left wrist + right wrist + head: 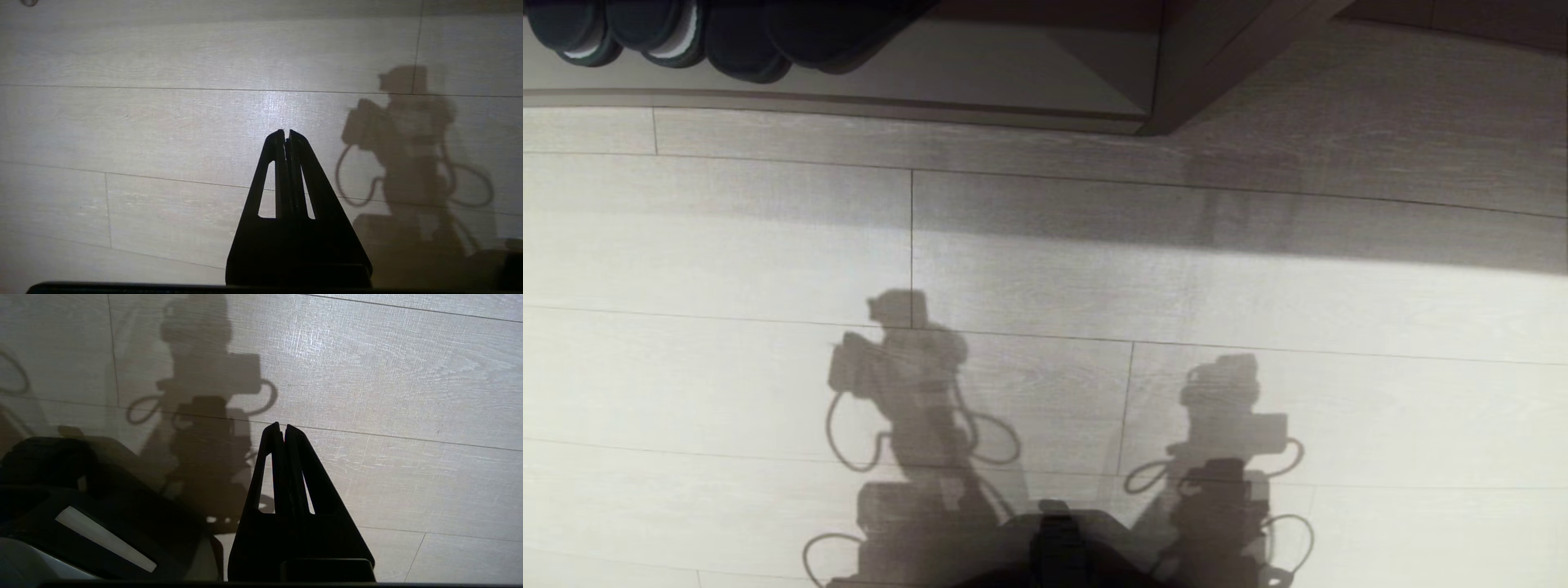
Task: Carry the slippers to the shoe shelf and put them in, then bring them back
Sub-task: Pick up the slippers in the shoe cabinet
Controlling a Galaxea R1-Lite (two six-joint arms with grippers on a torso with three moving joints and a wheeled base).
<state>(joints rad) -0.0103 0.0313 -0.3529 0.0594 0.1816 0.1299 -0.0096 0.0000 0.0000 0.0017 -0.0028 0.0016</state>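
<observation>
black left hand [286, 132] closed over floor [163, 122].

left gripper [286, 132]: fingers pressed together, empty | right gripper [282, 425]: same

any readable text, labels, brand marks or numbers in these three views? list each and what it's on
None: no readable text in any view.
Dark shoes in the shelf: pale edges only, no mark legible.
Floor: plain planks with shadows, no print.
Left gripper and right gripper: both shut, bare black, no label.
Robot base: a pale strip, no writing on it.
</observation>
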